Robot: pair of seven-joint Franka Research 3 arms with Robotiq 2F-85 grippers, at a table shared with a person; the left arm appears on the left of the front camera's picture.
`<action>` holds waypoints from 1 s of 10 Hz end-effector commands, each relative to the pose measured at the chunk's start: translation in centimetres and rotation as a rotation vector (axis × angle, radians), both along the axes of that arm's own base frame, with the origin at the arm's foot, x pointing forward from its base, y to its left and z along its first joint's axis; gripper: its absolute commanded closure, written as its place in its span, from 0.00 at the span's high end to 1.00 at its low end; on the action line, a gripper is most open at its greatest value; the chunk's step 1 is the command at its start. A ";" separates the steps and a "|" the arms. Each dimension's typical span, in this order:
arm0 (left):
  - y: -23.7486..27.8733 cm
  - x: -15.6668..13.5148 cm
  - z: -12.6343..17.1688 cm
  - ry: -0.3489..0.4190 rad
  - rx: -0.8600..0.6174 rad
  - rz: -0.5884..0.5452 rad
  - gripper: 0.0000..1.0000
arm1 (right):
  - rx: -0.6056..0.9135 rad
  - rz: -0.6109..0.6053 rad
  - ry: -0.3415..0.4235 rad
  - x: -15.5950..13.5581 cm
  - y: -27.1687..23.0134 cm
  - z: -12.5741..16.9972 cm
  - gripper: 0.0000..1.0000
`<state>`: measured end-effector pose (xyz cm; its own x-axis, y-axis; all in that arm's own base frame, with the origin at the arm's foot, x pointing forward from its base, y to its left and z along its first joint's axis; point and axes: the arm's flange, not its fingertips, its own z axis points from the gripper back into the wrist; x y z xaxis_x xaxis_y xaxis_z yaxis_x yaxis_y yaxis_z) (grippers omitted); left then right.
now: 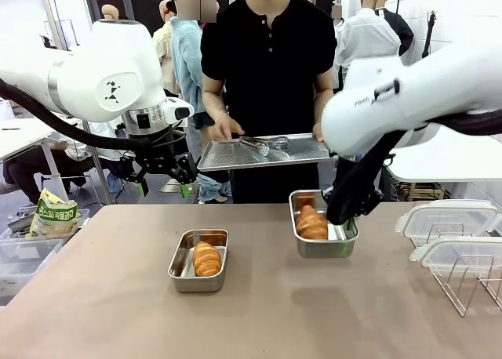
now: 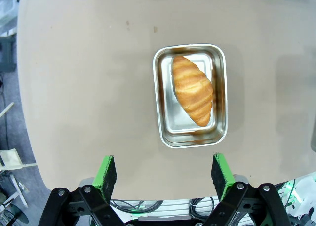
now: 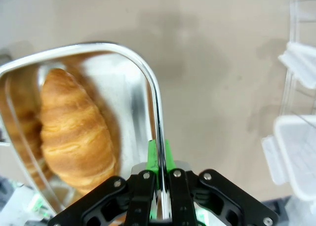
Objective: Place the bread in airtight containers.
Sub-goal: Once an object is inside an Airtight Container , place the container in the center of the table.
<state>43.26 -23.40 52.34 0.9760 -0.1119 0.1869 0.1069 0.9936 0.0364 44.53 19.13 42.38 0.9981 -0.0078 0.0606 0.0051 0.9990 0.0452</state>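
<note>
Bread already inside both airtight containers: one croissant (image 1: 207, 259) lying diagonally in the left container (image 1: 179, 274), near the middle of the table (image 1: 94, 312) and toward its front edge; the other croissant (image 1: 311, 223) in the right container (image 1: 323, 249), farther back and right of the middle, pressed against one long wall. Right gripper (image 3: 159, 154) clamped together on that container's rim on a long side, green pads either side of the thin steel. Left gripper (image 2: 163, 168) spread wide, gripping nothing, hovering above the left container.

Judged as settling the right container: keep it level, croissant clear of the rim; lower it flat; release only once seated; then reach for one of the lids (image 1: 447, 218) on the wire rack (image 1: 463, 284) by the right edge.

Level above the table or tipped toward the near edge: not decidable for the right container. Right gripper's fingertips masked by the steel wall in the front view. Lids and wire rack cut off at the right. Beyond the far edge, a perforated tray (image 1: 235, 157) in a person's hands, nothing legible on it but tongs (image 1: 265, 146).
</note>
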 end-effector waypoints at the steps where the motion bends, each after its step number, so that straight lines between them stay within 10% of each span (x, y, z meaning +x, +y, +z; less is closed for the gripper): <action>1: 0.1 -0.1 0.3 -0.003 -0.002 0.000 1.00 | 0.012 0.038 -0.014 1.1 -0.2 -2.6 0.00; 10: 0.1 -0.1 0.3 -0.003 -0.002 0.000 1.00 | -0.003 0.014 -0.008 2.3 -0.9 -9.4 0.00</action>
<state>43.26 -23.40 52.35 0.9759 -0.1118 0.1872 0.1069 0.9936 0.0363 46.74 18.17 33.42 0.9992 -0.0020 0.0406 -0.0002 0.9985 0.0549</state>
